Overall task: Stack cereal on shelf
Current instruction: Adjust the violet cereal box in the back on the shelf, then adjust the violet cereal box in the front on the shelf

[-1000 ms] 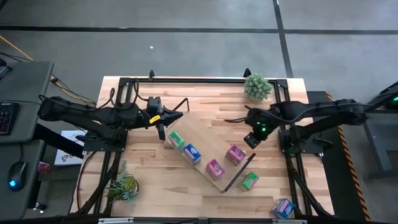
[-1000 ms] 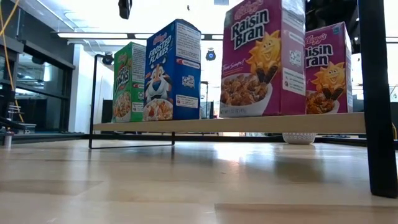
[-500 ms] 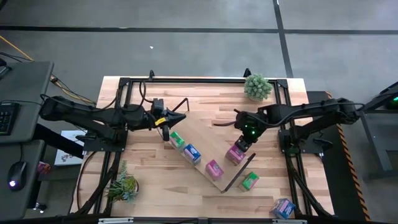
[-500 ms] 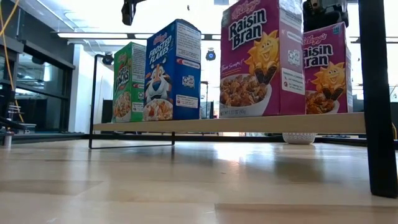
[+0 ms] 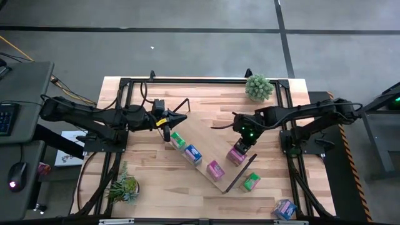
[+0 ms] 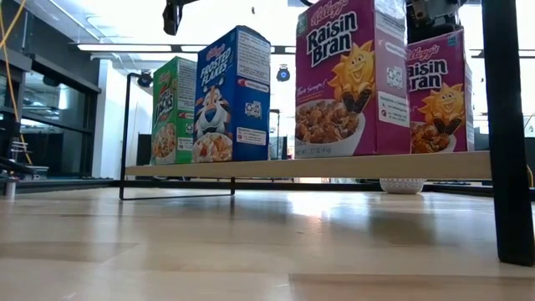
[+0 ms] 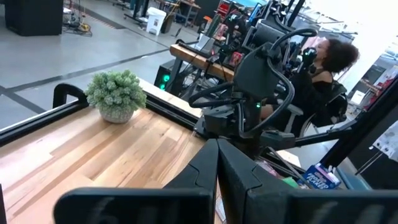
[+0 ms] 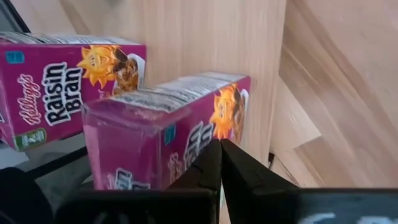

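Observation:
The light-wood shelf [image 5: 206, 134] lies slantwise on the table, with black wire frames at both ends. On it stand a green box [image 5: 177, 140], a blue box [image 5: 192, 153] and two pink Raisin Bran boxes [image 5: 215, 169] [image 5: 236, 154], all upright in the low view [image 6: 334, 165]. One more green box [image 5: 252, 181] and one more blue box [image 5: 285, 209] sit on the tabletop. My right gripper [image 5: 242, 145] [image 8: 219, 148] is shut, right over the pink box nearer the table's right. My left gripper [image 5: 165, 129] [image 7: 217, 149] is shut, above the shelf's far-left end by the green box. My right gripper comes from above, pointing down, with its shut fingertips [image 6: 430, 10] at the top edge [image 8: 186, 93] of the upright pink box, which stands on the shelf board. I cannot tell whether they touch it.
A potted plant [image 5: 259, 87] stands at the table's far right, another [image 5: 124, 186] at the near left. The black wire frame [image 5: 240, 175] closes the shelf's near end. Black rails border the table. A person [image 7: 329, 56] sits beyond the table's right side.
My right gripper has moved toward the table's left and near edge and come down over the pink box on the shelf. My left gripper has shifted slightly toward the green box on the shelf.

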Controlling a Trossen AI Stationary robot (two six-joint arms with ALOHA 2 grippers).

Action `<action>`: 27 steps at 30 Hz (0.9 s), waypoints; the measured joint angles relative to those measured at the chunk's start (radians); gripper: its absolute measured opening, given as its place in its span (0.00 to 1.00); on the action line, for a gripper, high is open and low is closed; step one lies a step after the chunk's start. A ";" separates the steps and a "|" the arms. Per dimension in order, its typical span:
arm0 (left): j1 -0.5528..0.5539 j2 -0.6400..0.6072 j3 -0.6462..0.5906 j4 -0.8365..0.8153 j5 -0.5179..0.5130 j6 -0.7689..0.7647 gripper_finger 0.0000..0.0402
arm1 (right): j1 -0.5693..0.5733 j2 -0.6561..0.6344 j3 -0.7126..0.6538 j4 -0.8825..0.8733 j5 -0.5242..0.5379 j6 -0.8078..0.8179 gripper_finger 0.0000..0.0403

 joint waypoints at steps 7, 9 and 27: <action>0.000 0.000 0.000 0.001 0.005 -0.007 0.00 | 0.000 0.013 0.000 0.048 -0.002 -0.018 0.00; 0.000 0.000 0.000 0.001 0.006 -0.007 0.00 | 0.000 0.013 0.000 0.053 -0.004 -0.018 0.00; 0.000 0.000 0.000 -0.003 0.007 -0.006 0.00 | -0.080 -0.052 0.160 0.145 0.163 -0.033 0.00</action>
